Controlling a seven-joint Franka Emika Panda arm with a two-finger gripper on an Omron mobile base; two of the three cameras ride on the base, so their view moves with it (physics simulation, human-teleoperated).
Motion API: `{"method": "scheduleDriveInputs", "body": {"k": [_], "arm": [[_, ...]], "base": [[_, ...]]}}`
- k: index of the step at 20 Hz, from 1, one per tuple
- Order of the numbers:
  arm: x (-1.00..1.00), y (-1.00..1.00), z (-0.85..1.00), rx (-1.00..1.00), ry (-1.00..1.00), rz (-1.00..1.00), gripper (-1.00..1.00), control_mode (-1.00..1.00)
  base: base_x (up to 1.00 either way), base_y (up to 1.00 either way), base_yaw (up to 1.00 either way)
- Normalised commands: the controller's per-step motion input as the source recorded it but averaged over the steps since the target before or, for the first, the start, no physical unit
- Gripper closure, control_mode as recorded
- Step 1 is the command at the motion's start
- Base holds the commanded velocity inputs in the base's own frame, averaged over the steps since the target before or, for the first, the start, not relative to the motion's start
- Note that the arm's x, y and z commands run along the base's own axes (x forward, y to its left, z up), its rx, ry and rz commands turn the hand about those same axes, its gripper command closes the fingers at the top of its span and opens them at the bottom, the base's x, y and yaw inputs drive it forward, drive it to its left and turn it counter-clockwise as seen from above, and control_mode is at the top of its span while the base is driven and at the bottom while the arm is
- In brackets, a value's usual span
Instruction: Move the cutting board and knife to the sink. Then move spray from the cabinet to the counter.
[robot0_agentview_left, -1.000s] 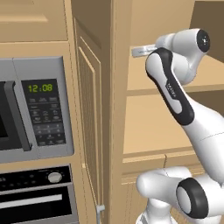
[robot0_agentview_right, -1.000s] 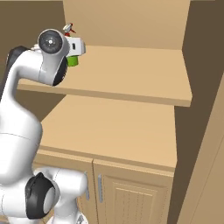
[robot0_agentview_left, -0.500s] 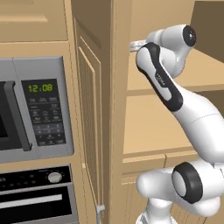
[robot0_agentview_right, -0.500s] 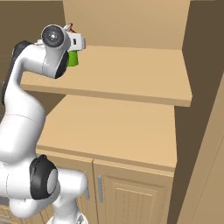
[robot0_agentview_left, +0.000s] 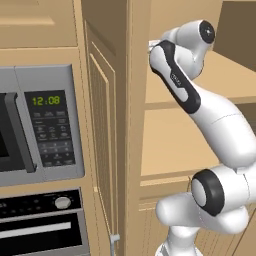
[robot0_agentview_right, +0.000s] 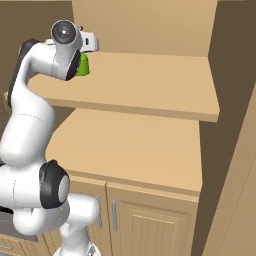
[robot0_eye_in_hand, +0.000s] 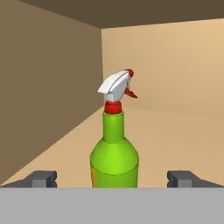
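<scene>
Hand view: the spray (robot0_eye_in_hand: 114, 148), a round green bottle with a red collar and a white-and-red trigger nozzle, stands upright on a tan shelf of the cabinet (robot0_eye_in_hand: 52, 78), close to the corner where the shaded side wall meets the lighter back wall. The gripper (robot0_eye_in_hand: 113, 178) is released, its two dark fingertips (robot0_eye_in_hand: 41, 178) spread wide to either side of the bottle's lower body, with clear gaps between each tip and the green plastic; nothing is grasped. The nozzle points to the right in this view, toward the back wall. In the right base view, the white arm reaches up from the lower left to the upper shelf, where a patch of the green bottle (robot0_agentview_right: 82, 65) shows just beside the wrist at the shelf's far left end; a second, lower shelf and panelled doors with metal handles sit beneath it. In the left base view, the arm bends into the open cabinet (robot0_agentview_left: 165, 150) past its panelled door, while a silver microwave (robot0_agentview_left: 45, 125) with a green clock display and an oven (robot0_agentview_left: 42, 225) below it stand to the left.
</scene>
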Motion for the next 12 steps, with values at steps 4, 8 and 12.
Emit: {"method": "scheduleDriveInputs", "body": {"k": [4,8,12], "arm": [[0.33,0.15,0.00,0.00,0.03,0.00,-1.00,-1.00],[0.30,0.14,-0.02,0.00,0.06,0.00,-1.00,-1.00],[0.33,0.12,-0.02,0.00,0.08,0.00,-1.00,-1.00]], "base": [[0.00,0.00,0.00],[0.00,0.00,0.00],[0.00,0.00,0.00]]}}
